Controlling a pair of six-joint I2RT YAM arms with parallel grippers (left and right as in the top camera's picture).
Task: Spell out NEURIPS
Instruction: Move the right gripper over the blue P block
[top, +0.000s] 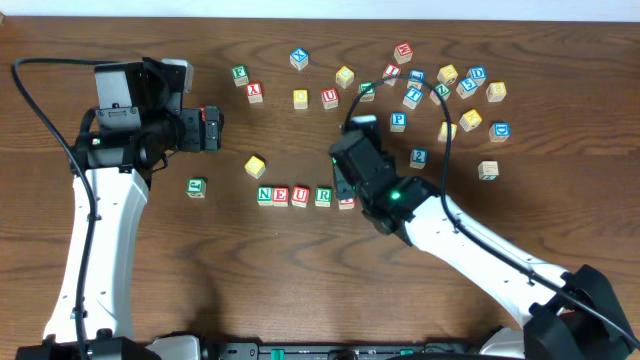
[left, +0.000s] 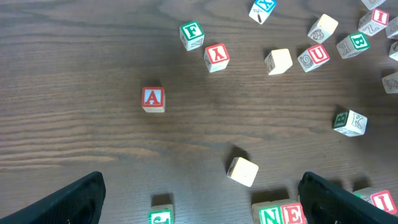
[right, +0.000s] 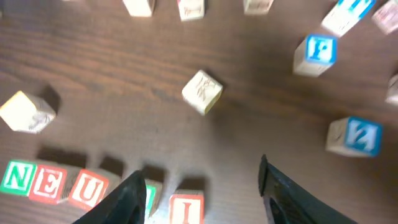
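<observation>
The I (right: 186, 210) sits at the end of the N-E-U-R row (top: 293, 196) on the bench (top: 250, 290), with the right hand (right: 199, 171) parted well above it, not gripping. I'd lift straight up so nothing gets nudged, then fetch the P (top: 398, 121). The left hand (left: 200, 180) hangs wide, idle.

White arms (top: 95, 240) — black wrists (top: 150, 135) (black cables (top: 45, 112)).

left gripper (left: 200, 182) jaws spread wide, one finger in each bottom corner. green N cube (left: 272, 215) and red E cube (left: 291, 214) sit touching at the bottom edge, with a pale cube (left: 242, 171) tilted just above-left of them. red A cube (left: 153, 99) sits alone mid-left, green F cube (left: 191, 35) up top.
</observation>
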